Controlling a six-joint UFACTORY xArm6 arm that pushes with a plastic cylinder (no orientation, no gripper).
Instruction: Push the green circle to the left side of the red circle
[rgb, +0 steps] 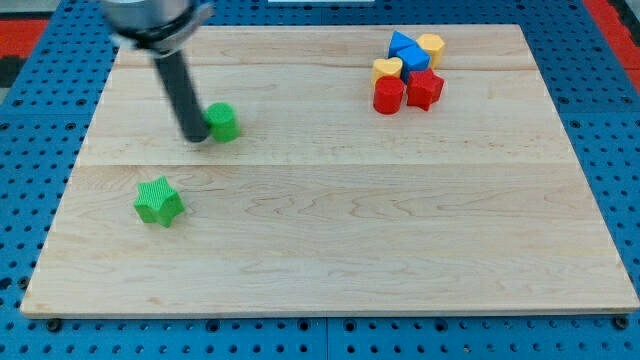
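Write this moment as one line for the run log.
tip: touching green circle, on its left | red circle: far right, in cluster | green star: apart, lower left | push: not finished

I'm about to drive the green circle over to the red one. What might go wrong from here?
1. My tip sits at the view's left edge of the green circle; an off-centre push could let it slip aside.
2. The red circle touches the red star and yellow heart; overshooting could scatter that cluster.
3. The path across is long, so drift may build up.
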